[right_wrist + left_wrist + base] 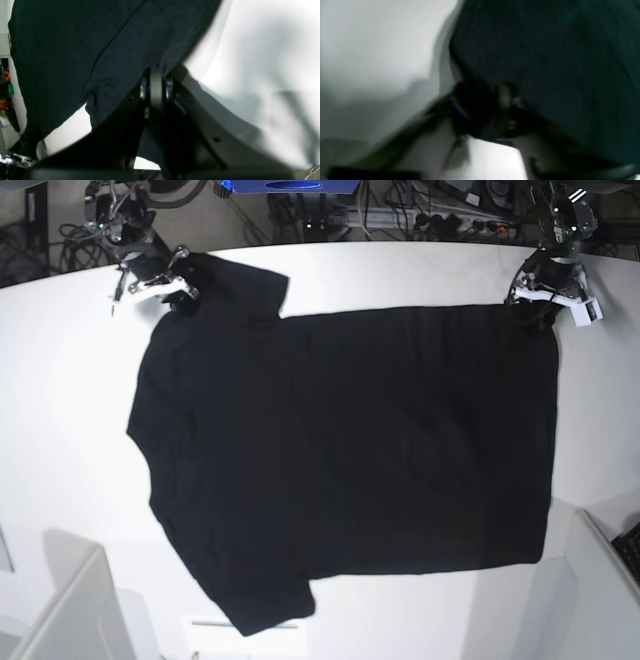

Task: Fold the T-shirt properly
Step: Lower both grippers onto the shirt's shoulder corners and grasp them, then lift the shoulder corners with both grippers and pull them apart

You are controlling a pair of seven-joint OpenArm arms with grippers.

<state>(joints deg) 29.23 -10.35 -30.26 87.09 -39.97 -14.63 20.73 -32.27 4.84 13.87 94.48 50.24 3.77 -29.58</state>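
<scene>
Black cloth of the T-shirt [75, 50] fills the right wrist view, pinched in the closed jaws of the right gripper [156, 75] at a far corner by the sleeve. On the white bench [60, 410] the T-shirt lies spread flat, plain side up. At its other far corner, the left gripper [492, 110] is closing its jaws on the hem, though that view is blurred.

A white surface [420, 265] fills the view; tangled cables [400, 210] and a blue box [290, 186] lie beyond its far edge.
</scene>
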